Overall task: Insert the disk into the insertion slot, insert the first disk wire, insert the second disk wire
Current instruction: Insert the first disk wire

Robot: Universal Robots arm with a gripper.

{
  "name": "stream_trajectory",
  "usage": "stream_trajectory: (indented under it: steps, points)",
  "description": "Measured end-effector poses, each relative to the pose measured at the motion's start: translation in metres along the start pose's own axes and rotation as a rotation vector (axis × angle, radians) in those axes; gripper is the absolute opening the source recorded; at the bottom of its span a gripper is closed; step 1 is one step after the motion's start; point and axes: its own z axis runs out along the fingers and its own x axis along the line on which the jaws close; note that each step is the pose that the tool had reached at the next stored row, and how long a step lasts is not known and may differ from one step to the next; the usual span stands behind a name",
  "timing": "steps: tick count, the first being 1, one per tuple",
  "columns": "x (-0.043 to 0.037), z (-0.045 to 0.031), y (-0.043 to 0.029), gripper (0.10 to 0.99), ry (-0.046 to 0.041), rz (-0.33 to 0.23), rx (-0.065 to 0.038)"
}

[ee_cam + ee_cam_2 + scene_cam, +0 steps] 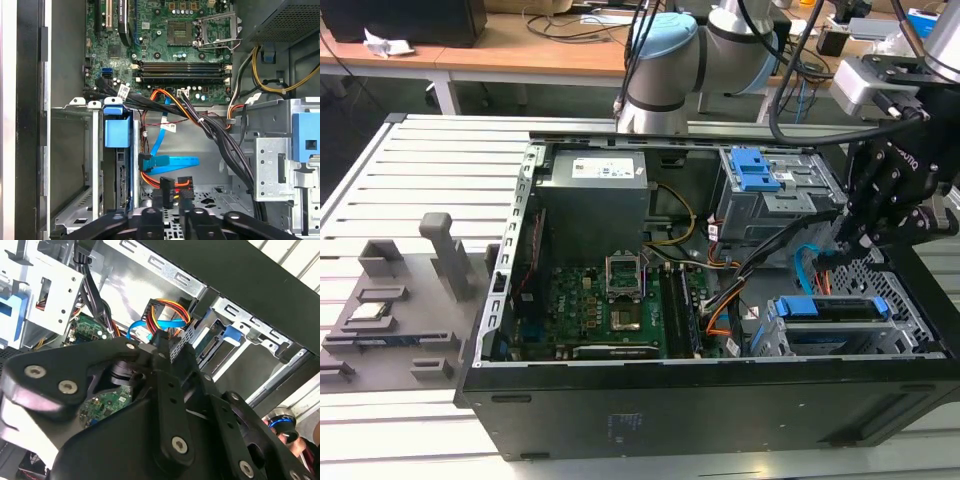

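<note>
Tower case (700,400) is lying open on its side, with the motherboard (175,50) on its floor. The power supply (595,200) is sitting at the far end in the exterior view.

The insertion slot (92,165) is holding the disk (115,132). The blue carrier is sitting fully inside the perforated grey cage, and the disk's connector edge is facing the open middle of the case. In the exterior view the disk (830,308) is showing as a blue strip low on the exterior view's right. The taller bay (760,200) with the blue latch is standing behind it.

The gripper (171,200) is hanging inside the case, just beside the cage's open end. Its fingers (155,202) are drawn close together and look to be pinching the dark plug of the first disk wire (167,184). The orange, red and black leads are trailing from the plug toward the board. The plug is sitting near the disk's connector edge but apart from it, so it isn't mated.

The second disk wire (172,162) is lying loose and looping over the case floor. Its plug end is resting just beside the cage wall, and I can't tell whether it's seated. The gripper isn't touching it.

In the second wrist view the gripper (160,340) is pointing at the same wire cluster, with the light-blue cable (137,330) right next to the fingertips.
</note>
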Motion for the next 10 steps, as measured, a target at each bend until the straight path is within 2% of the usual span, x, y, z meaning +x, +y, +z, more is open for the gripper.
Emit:
stream_trajectory:
  steps: [1,3,4,6,7,10]
  points:
    - [-0.0001,0.0000,0.0000,0.302,0.0000,0.000,0.000]
    - [-0.0001,0.0009,0.0049,0.302,0.0085,0.000,0.000]
    - [-0.0001,0.0017,0.0072,0.302,0.0159,0.001,0.000]
    - [-0.0001,0.0061,0.0087,0.302,0.0376,0.001,0.001]
    - [-0.0001,0.0077,0.0084,0.302,0.0424,0.002,0.001]
    - [-0.0001,0.0106,0.0080,0.302,0.0479,0.002,0.001]
